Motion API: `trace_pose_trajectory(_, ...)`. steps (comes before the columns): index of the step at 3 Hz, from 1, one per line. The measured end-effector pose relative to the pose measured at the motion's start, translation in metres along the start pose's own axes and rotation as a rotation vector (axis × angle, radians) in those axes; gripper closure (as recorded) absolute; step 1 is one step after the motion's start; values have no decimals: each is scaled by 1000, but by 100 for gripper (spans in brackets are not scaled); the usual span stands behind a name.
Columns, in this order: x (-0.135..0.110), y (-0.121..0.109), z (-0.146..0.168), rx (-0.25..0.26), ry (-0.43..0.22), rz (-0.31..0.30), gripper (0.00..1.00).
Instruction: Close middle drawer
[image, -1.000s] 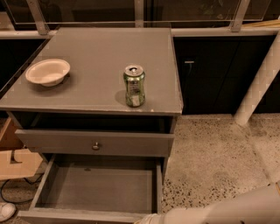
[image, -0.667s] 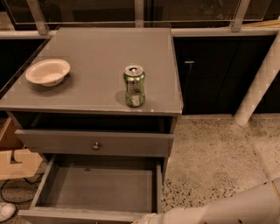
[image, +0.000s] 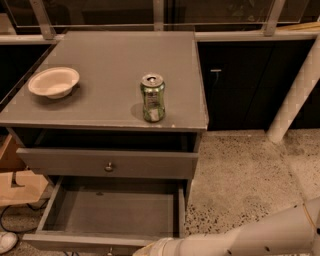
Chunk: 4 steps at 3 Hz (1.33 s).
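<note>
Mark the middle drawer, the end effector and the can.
middle drawer (image: 112, 210), camera view, bare inside floor.
end effector (image: 148, 248), camera view, pale tip at the bottom edge, by the drawer's front.
can (image: 152, 102), camera view, its side.

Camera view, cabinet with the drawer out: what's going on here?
A robot arm reaches in from the lower right, its end effector at the bottom edge, right by the front of the middle drawer. That drawer is pulled far out, empty and not yet closed. The top drawer sits slightly out. A bowl and a can stand on the cabinet top.
</note>
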<state>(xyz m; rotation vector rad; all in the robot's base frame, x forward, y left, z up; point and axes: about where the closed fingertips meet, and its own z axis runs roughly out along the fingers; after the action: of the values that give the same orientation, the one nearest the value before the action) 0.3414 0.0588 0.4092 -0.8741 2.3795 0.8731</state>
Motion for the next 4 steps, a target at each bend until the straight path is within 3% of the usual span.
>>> trace_pose_trajectory(2,-35,-1,21,-8,-73,-59,100)
trace_pose_trajectory(4,-40,-2,24,10,-98,-60,100)
